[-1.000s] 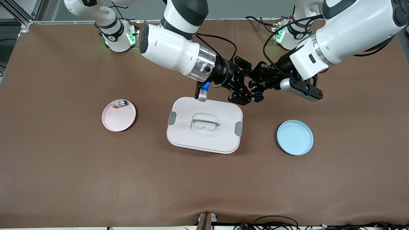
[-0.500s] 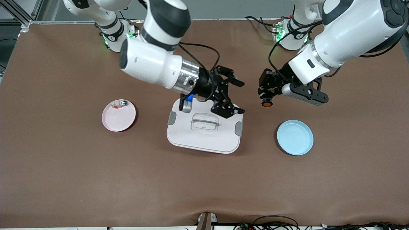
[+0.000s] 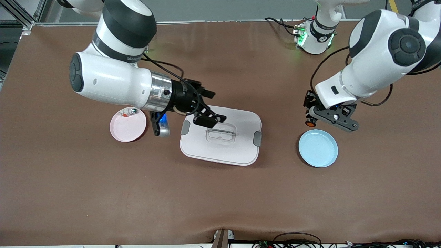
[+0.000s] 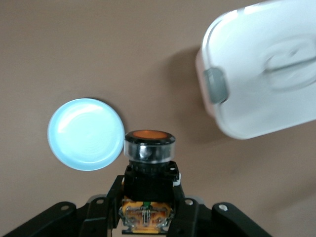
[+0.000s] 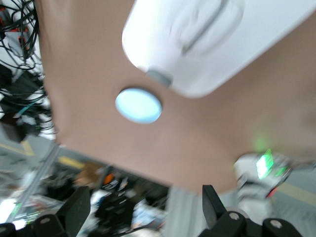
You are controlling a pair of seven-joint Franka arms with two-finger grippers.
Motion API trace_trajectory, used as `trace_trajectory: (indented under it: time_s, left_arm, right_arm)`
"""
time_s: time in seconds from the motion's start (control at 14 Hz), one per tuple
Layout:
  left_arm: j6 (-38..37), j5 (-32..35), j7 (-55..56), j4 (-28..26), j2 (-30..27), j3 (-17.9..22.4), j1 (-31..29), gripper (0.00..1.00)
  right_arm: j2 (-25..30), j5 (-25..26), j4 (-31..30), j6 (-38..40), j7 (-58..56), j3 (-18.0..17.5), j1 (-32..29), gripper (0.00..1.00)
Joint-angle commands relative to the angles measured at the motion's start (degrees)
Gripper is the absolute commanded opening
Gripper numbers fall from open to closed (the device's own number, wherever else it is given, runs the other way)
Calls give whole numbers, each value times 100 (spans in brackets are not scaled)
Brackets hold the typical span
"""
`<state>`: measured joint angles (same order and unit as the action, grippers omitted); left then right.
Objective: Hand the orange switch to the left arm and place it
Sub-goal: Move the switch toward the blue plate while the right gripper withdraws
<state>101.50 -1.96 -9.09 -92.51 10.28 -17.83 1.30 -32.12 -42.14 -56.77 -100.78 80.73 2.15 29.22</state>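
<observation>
Since handover, our left gripper (image 3: 310, 121) carried the clamped orange switch (image 3: 310, 122) toward the blue plate (image 3: 318, 148); our right gripper (image 3: 206, 107) retreated open-fingered over the box (image 3: 241, 151). Early release misses the plate.

Two plates (image 3: 128, 128) (image 3: 318, 148), one box (image 3: 221, 139), one switch (image 3: 310, 122)

Even, bright overhead lighting casts soft shadows beneath the box (image 3: 220, 137) on the matte counter (image 3: 220, 199); the right wrist view is motion-blurred throughout, the left wrist view mildly soft.
</observation>
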Motion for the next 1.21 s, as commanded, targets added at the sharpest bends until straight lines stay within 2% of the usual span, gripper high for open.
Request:
trace_trajectory:
  time_s: [0.0, 0.21, 0.57, 0.86, 1.14]
  left_arm:
    - [62, 274, -933, -241, -71, -28, -252, 0]
    - [194, 634, -1717, -513, 9, -28, -463, 0]
    - [1257, 706, -3378, -1225, 219, -28, -999, 0]
    - [1652, 714, -4572, -1383, 535, -28, -1263, 0]
    - [2232, 714, -5496, -1656, 720, -19, -1368, 0]
  right_arm:
    - [118, 774, -45, 609, -1282, -56, -135, 100]
    - [233, 1758, -54, 1269, -3190, -48, -319, 100]
    - [241, 3420, -71, 2043, -5195, -56, -653, 100]
    - [250, 3563, -80, 2728, -6400, -48, -1294, 100]
    - [373, 3958, -80, 3036, -7755, -48, -2032, 100]
